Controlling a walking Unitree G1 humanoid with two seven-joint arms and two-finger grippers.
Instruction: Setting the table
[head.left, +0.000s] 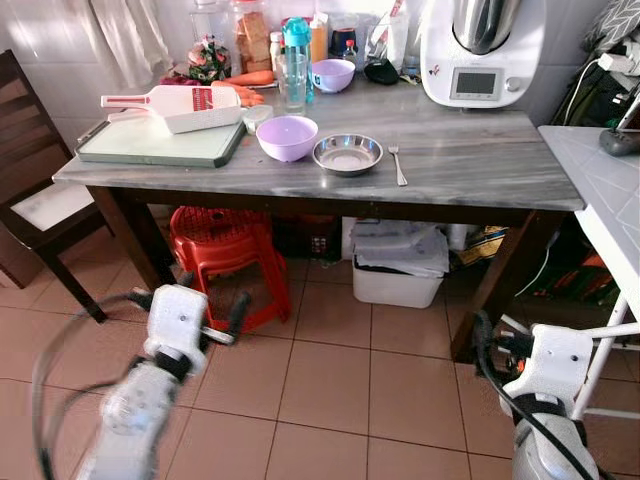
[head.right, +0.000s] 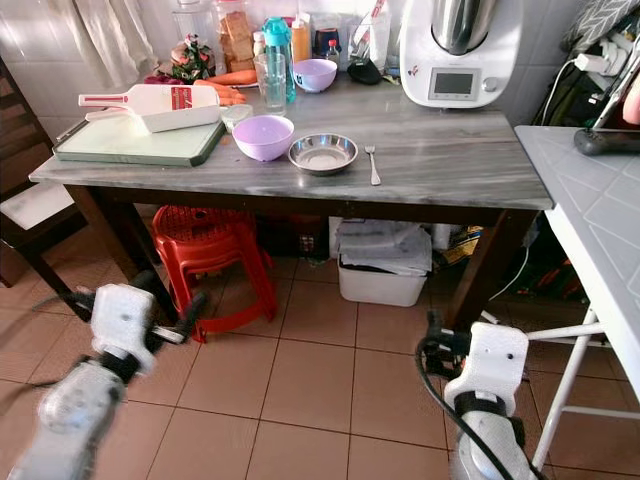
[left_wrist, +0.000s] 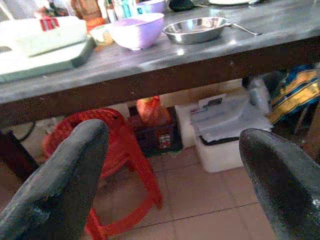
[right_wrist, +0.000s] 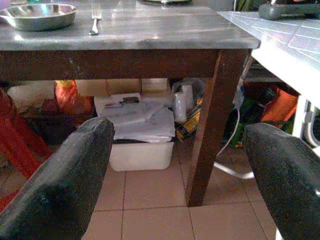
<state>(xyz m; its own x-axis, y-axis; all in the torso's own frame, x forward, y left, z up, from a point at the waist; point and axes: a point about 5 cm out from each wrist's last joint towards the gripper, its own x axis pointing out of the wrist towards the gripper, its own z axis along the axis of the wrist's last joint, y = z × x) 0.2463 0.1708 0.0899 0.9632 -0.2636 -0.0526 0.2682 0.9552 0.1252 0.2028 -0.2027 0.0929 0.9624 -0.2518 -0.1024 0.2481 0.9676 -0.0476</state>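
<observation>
Left eye view: appliance (head.left: 483, 50), display unreadable.

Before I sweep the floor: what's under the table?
Under the table: a red stool, a white bin draped with a white sheet, and a dark crate behind. The bin's contents are covered.

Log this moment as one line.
left gripper: open, low before table | right gripper: open, low | steel plate, fork: untouched
</observation>
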